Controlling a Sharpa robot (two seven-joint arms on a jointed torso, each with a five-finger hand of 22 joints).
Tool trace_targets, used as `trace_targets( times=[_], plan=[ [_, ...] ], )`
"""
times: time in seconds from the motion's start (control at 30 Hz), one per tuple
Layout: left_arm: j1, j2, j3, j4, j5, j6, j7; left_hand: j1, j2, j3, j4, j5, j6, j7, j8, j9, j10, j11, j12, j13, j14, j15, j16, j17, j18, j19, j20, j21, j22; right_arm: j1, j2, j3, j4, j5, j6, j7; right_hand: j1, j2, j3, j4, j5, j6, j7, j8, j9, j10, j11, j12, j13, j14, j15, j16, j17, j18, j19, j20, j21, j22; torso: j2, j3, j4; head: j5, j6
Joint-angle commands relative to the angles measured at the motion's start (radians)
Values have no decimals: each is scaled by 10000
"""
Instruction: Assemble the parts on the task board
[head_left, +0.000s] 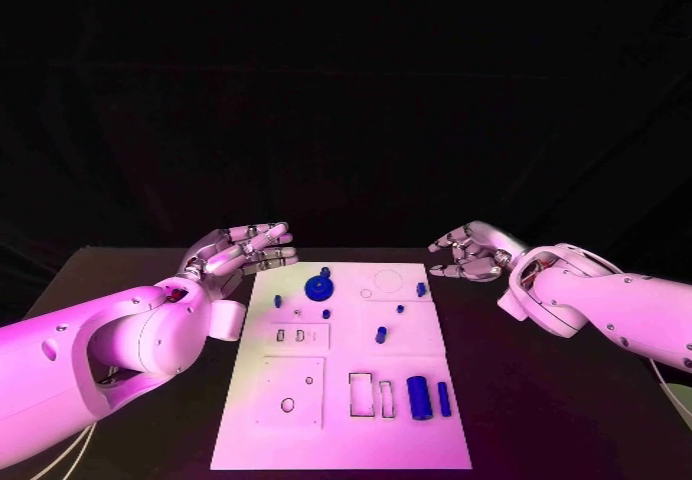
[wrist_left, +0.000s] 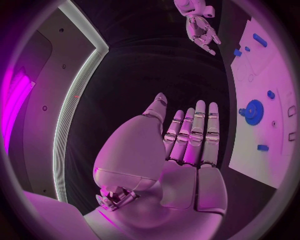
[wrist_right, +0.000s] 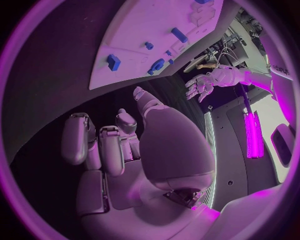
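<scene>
The white task board (head_left: 346, 440) lies in the middle of the black table. A blue gear (head_left: 317, 290) sits near its far left end, a small blue peg (head_left: 421, 289) near its far right, another small piece (head_left: 381, 335) at mid-board. A thick blue cylinder (head_left: 420, 397) and a thin one (head_left: 444, 398) lie at the near right. My left hand (head_left: 238, 252) hovers just off the board's far left corner, fingers straight and apart, holding nothing (wrist_left: 187, 145). My right hand (head_left: 469, 255) hangs off the far right corner, fingers loosely bent, holding nothing (wrist_right: 125, 145).
The board carries rectangular slots (head_left: 372, 392) and a round hole (head_left: 287, 405) toward its near end. Bare black table (head_left: 548, 420) runs along both long sides of the board. In the left wrist view the gear (wrist_left: 253, 111) lies to the right of my fingertips.
</scene>
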Motion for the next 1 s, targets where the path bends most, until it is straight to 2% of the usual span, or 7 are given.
trace_targets(
  times=[0.03, 0.37, 0.53, 0.67, 0.8, 0.9, 1.0],
  plan=[
    [10, 34, 5, -12, 11, 278, -9, 106, 55, 53, -58, 53, 57, 526, 38, 17, -41, 6, 37, 13, -3, 13, 49, -15, 85, 71, 27, -38, -12, -117, 63, 0, -163, 148, 369, 519, 44, -18, -69, -30, 139, -26, -10, -10, -6, 118, 3, 80, 143, 691, 65, 31, 1174, 70, 64, 25, 61, 129, 10, 10, 12, -39, -44],
    [9, 51, 4, -33, 11, 337, -38, 144, 72, 101, -102, 52, 77, 524, 49, 21, -32, 1, 69, 14, 3, 9, 55, -16, 87, 79, 26, -38, -12, -509, 521, 1, -764, -560, 432, 330, -27, -45, -205, 4, 257, 74, -42, 45, -5, 329, -25, 228, 303, 770, 41, 150, 1407, 27, 218, 10, 193, 298, 19, 5, 44, -19, -178],
    [8, 55, 3, -41, 11, 359, -44, 160, 78, 126, -126, 52, 96, 520, 59, 24, -18, -4, 94, 16, 7, 5, 59, -17, 87, 83, 26, -39, -12, -673, 669, 2, -915, -852, 488, 299, -59, -54, -262, 22, 182, 81, -47, 49, -10, 376, -30, 266, 344, 785, 38, 176, 1456, 16, 257, 6, 228, 343, 44, 35, 61, -3, -189],
    [7, 50, 3, -46, 10, 359, -48, 160, 78, 126, -126, 52, 96, 520, 59, 24, -18, -4, 94, 16, 7, 5, 59, -17, 87, 83, 26, -39, -12, -724, 770, 3, -1018, -935, 480, 275, -50, -48, -263, 18, 190, 83, -49, 51, -11, 393, -31, 280, 362, 791, 37, 188, 1480, 12, 268, 5, 240, 357, 32, 33, 39, 41, -216],
    [7, 56, 3, -46, 10, 371, -51, 160, 78, 126, -126, 52, 96, 520, 59, 24, -18, -4, 94, 16, 7, 5, 59, -17, 87, 83, 26, -39, -12, -742, 859, 4, -1073, -1008, 444, 236, -23, -6, -265, 11, 221, 123, -59, 73, -8, 444, -40, 321, 411, 810, 30, 222, 1545, -2, 314, -1, 286, 414, 27, 23, 51, 37, -216],
    [7, 56, 2, -46, 10, 372, -56, 160, 78, 126, -126, 52, 96, 520, 59, 24, -18, -4, 94, 16, 7, 5, 59, -17, 87, 83, 26, -39, -12, -746, 913, 4, -1125, -1067, 411, 204, -9, 44, -267, 15, 202, 174, -70, 100, -2, 496, -51, 360, 456, 814, 23, 228, 1557, -16, 362, -7, 336, 473, 32, 37, 52, 64, -223],
    [7, 55, 2, -46, 10, 375, -59, 160, 78, 126, -126, 52, 96, 520, 59, 24, -18, -4, 94, 16, 7, 5, 59, -17, 87, 83, 26, -39, -12, -748, 980, 4, -1218, -1138, 375, 160, 19, 115, -254, 13, 185, 245, -85, 139, 5, 560, -66, 406, 512, 819, 10, 237, 1574, -35, 423, -17, 399, 548, 29, 26, 48, 60, -224]
  ],
)
